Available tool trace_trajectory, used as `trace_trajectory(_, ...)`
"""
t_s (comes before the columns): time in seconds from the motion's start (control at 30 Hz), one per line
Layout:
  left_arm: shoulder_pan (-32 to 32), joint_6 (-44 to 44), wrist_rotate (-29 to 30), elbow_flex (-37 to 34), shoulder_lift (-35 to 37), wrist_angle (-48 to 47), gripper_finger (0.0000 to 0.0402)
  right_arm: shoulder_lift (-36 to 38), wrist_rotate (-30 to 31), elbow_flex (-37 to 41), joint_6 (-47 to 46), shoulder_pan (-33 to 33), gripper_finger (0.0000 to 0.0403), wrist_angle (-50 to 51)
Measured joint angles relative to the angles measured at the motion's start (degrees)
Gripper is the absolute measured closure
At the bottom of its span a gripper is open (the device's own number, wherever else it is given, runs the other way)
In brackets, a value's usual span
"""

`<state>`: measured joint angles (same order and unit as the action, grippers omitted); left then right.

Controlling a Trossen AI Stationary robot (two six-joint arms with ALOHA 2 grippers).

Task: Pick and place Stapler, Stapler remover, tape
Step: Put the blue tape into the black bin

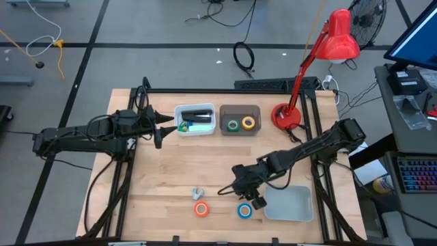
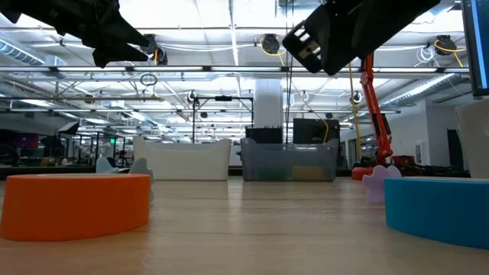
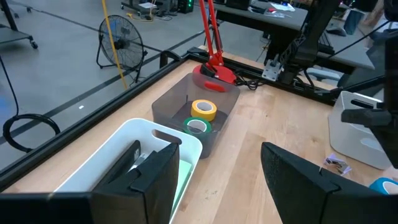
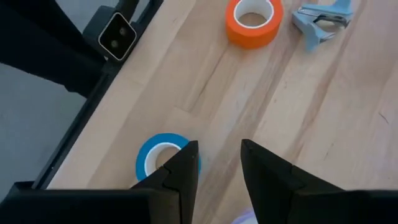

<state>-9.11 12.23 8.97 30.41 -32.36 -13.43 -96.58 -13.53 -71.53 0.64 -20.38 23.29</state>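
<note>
The blue tape [image 1: 244,210] [image 4: 160,160] and the orange tape [image 1: 201,209] [image 4: 252,22] lie flat near the table's near edge. The grey-blue stapler remover [image 1: 198,194] [image 4: 323,17] lies just beyond the orange roll. My right gripper [image 1: 250,193] [image 4: 219,155] hovers open above the table beside the blue roll, touching nothing. The yellow tape [image 3: 203,109] and green tape [image 3: 197,126] lie in a dark bin [image 1: 240,119]. The black stapler [image 1: 196,113] lies in a white bin [image 1: 195,119]. My left gripper [image 1: 158,128] [image 3: 217,171] waits open, left of that bin.
A grey tray [image 1: 290,203] lies right of the blue roll, under the right arm. A red desk lamp [image 1: 290,115] stands at the far right corner. Small green and blue lumps [image 1: 183,126] share the white bin. Bare wood spans the table's middle.
</note>
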Motion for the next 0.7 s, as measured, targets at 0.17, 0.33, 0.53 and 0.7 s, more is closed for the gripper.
trace_trajectory(0.17, 0.01, 0.00, 0.00, 0.00, 0.00, 0.00, 0.0174, 0.01, 0.01, 0.00, -1.01, -0.02, 0.0287, -1.98)
trace_trajectory(0.33, -0.01, 0.00, 0.00, 0.00, 0.02, 0.01, 0.0174, 0.01, -0.20, -0.04, -2.82, -0.52, 0.0287, -4.63)
trace_trajectory(0.53, -0.01, 0.00, -0.02, 0.00, 0.02, 0.00, 0.0174, 0.01, -1.74, -0.04, -2.96, -0.95, 0.0289, 1.77)
trace_trajectory(0.7, -0.01, 0.00, -0.02, 0.00, 0.02, 0.02, 0.0174, -0.87, -1.71, -0.08, -2.73, -1.64, 0.0275, 1.99)
